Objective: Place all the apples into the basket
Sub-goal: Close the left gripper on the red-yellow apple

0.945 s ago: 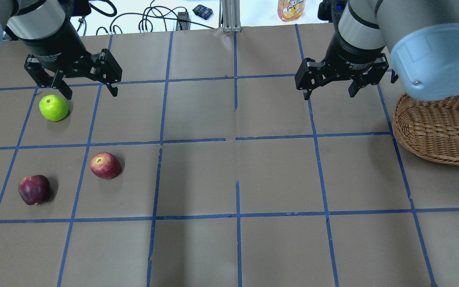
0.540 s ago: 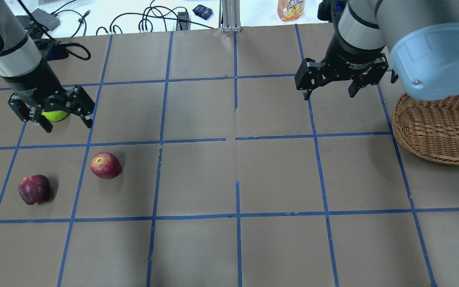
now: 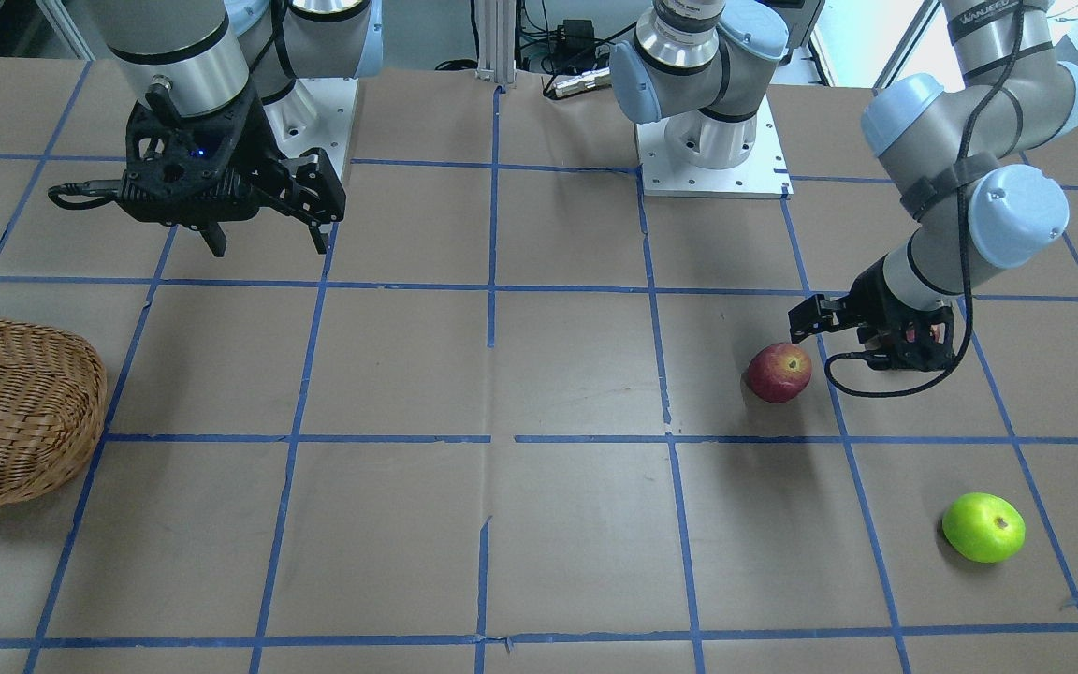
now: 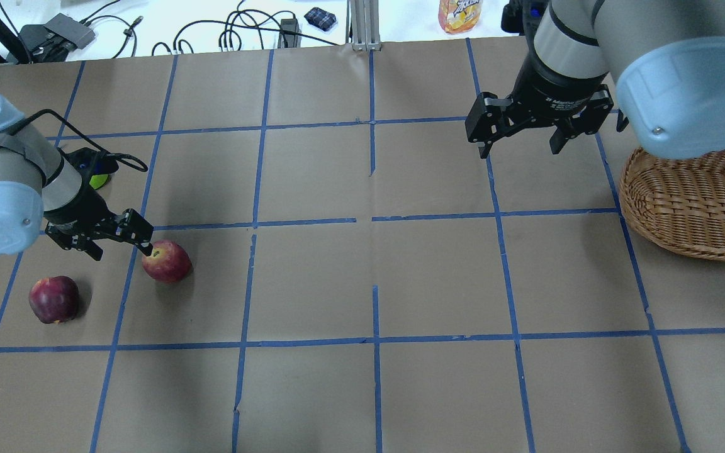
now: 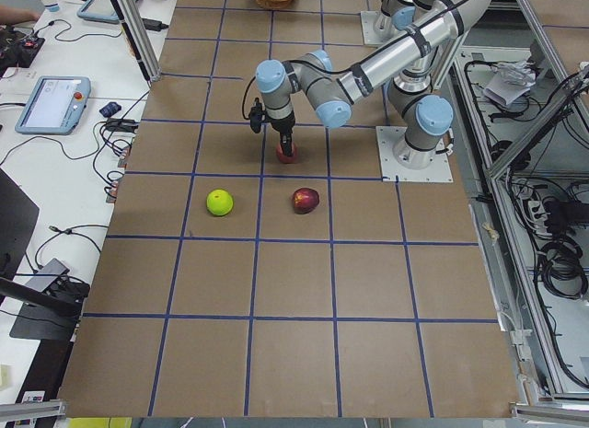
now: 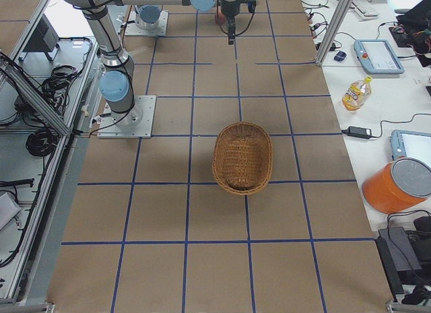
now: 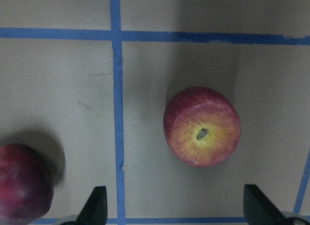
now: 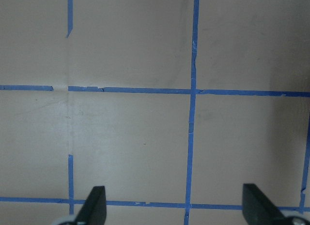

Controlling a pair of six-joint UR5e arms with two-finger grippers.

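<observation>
1. The counter [image 4: 438,277] is covered in matt brown paper, gridded with smooth blue tape [image 4: 375,340].
2. The basket [image 4: 690,207] is rough woven wicker with a slight sheen.
3. The red apple [image 4: 166,262], dark apple [image 4: 54,299] and green apple [image 3: 983,527] have smooth, waxy skins.
4. The fingers [image 7: 96,208] look matt black.

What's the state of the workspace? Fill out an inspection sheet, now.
Surface: brown paper table with a blue tape grid.
Job's things: streaked red apple, dark red apple and green apple lie apart on the table; wicker basket holds nothing.
Clutter: nothing seen.
Hands: left hand open over the streaked red apple, not gripping; right hand open, empty, above the table.
Cables: black cable loops off the left wrist; loose cables on the white bench.
Surroundings: drink bottle on that bench.
</observation>
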